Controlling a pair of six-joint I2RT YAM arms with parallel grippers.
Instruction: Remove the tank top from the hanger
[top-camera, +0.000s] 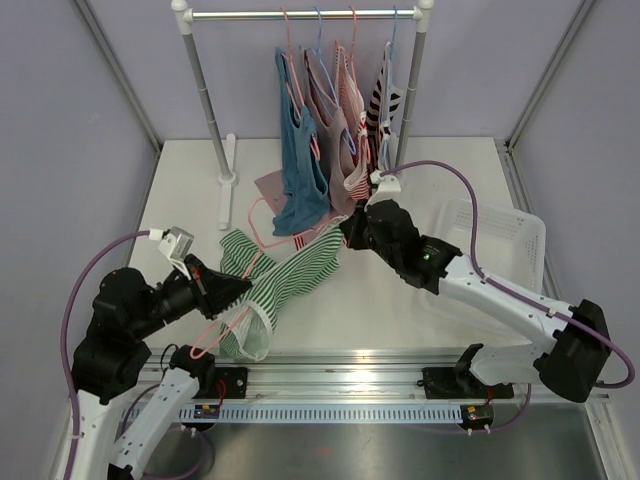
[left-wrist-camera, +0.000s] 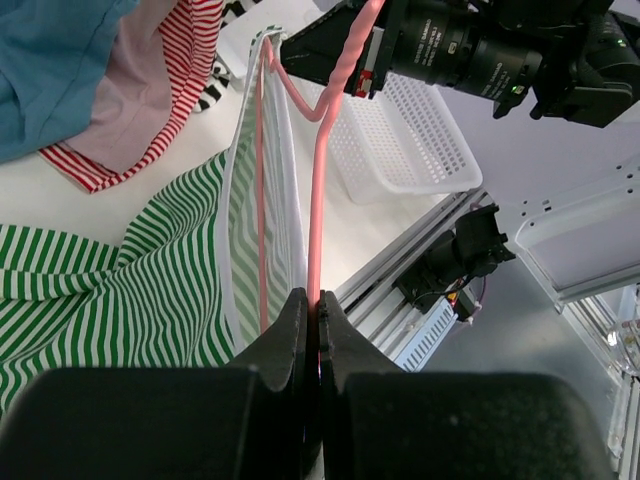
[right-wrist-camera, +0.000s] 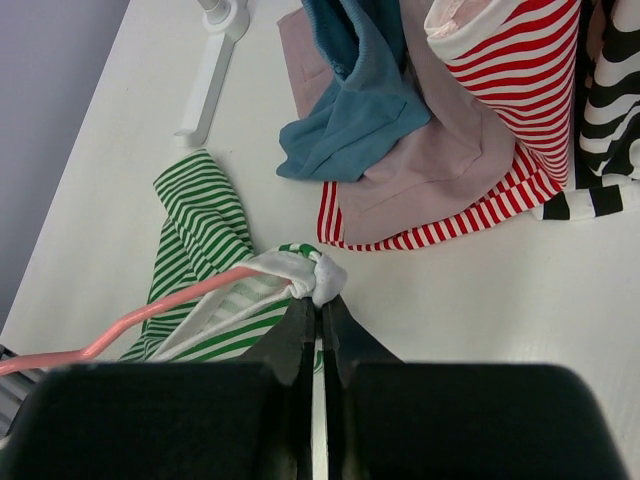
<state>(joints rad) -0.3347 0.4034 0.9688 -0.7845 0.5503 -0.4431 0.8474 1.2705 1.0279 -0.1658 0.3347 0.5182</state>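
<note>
We find the left gripper (left-wrist-camera: 313, 300) pinching the pink hanger (left-wrist-camera: 318, 200) — the right gripper (right-wrist-camera: 320, 305) pinches the tank top (right-wrist-camera: 200, 230) by its shoulder strap.

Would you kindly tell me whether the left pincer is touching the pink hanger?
Touching. In the left wrist view, the wire of the pink hanger runs down into the shut left pincer, clamped there with no gap.
</note>
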